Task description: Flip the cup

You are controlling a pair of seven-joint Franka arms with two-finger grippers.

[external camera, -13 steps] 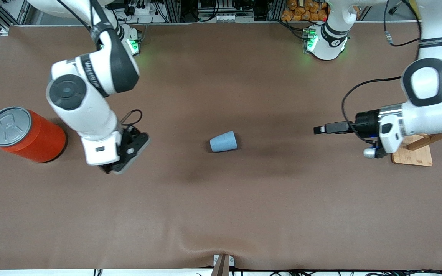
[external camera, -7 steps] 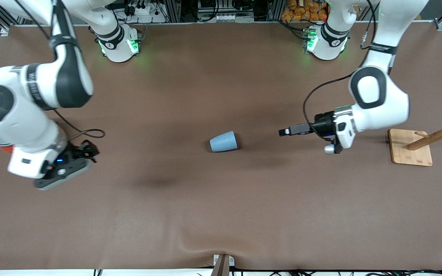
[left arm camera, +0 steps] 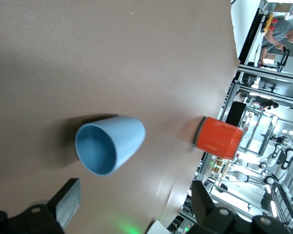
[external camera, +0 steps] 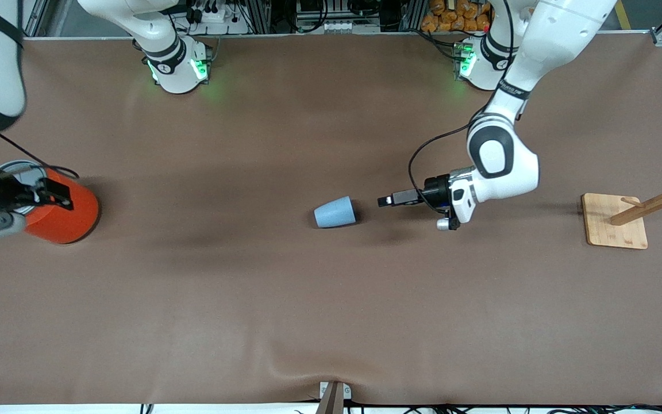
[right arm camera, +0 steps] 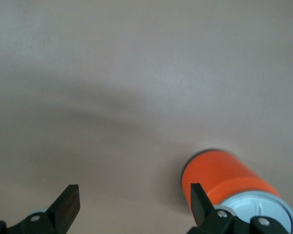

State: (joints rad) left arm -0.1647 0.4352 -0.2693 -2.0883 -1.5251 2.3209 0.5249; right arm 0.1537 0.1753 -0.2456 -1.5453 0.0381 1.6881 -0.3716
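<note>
A robotics lab: aluminium framing (left arm camera: 244, 92), cabling (external camera: 331, 17), two table-mounted arms on a brown table (external camera: 331, 299).

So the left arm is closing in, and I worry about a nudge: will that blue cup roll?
Probably: the cup lies on its side. Being tapered, it would likely curve, not run straight. It looks light, thin plastic.
</note>
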